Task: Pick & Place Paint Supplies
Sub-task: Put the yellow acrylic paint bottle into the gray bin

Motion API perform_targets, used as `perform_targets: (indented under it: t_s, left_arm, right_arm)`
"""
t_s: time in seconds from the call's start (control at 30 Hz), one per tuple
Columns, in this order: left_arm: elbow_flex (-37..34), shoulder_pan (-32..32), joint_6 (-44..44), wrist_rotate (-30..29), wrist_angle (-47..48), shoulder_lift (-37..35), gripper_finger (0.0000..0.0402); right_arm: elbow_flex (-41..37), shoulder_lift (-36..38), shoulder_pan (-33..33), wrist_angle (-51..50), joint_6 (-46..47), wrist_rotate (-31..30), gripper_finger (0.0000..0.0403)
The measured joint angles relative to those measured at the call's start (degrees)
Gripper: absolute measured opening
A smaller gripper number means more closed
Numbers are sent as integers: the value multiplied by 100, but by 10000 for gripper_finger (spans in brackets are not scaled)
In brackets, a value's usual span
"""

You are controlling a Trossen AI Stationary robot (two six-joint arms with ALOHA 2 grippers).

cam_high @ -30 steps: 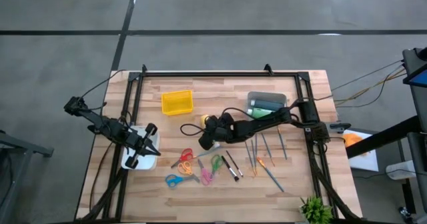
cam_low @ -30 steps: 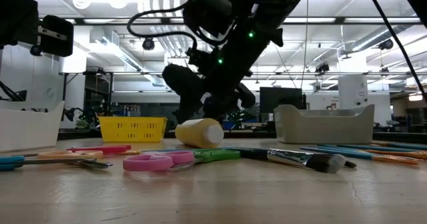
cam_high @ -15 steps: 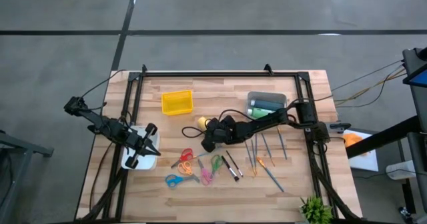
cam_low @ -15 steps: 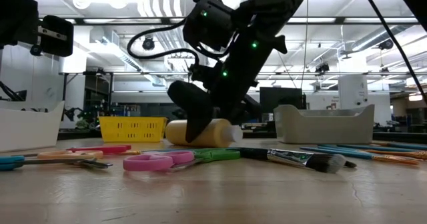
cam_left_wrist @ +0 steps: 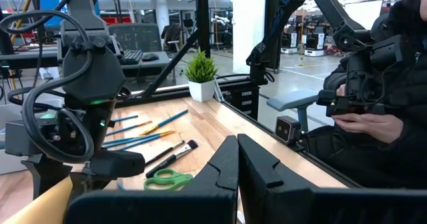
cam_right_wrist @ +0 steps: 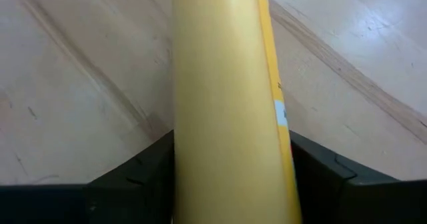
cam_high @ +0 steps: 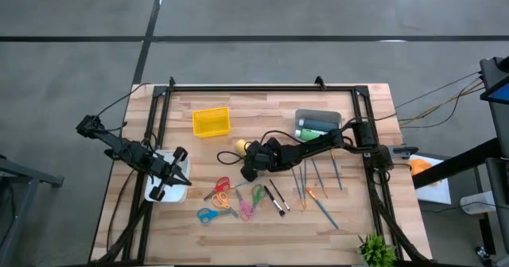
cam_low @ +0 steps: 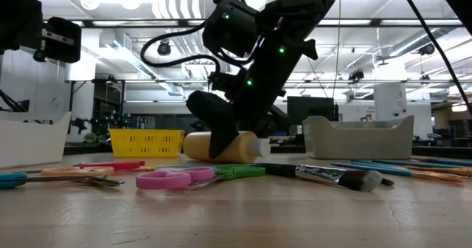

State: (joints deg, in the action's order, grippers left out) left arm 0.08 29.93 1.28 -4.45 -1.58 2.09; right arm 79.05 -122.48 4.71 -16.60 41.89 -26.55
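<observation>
Right hand (cam_high: pixel 246 157) is low near the counter (cam_high: pixel 262 104) middle, fingers half open on both sides of the lying yellow bottle (cam_low: pixel 221 146). Left hand (cam_high: pixel 176 172), closed and empty, waits near the left edge.

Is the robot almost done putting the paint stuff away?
Not nearly. The grey bin already holds green bottles. The right gripper has its jaws on either side of the yellow bottle, which lies on the table. The brushes are left to do.
</observation>
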Motion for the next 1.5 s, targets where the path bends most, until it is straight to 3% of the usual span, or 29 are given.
perform_targets:
  t_s: [0.47, 0.73, 1.03, 1.5]
  left_arm:
    - [0, -2, 2, 0, 0, 0, 0]
    - [0, 0, 4, -2, 0, 2, 0]
    - [0, 0, 22, 0, 0, 2, 0]
    - [-2, -2, 20, -2, 0, 4, 0]
  right_arm:
    - [-15, 92, 0, -92, -298, 6, 199]
    - [-24, 630, 66, -530, -1518, -562, 198]
    - [-197, 1625, 66, -1734, -2004, -822, 198]
    - [-1699, 3896, -120, -2689, -3269, -816, 198]
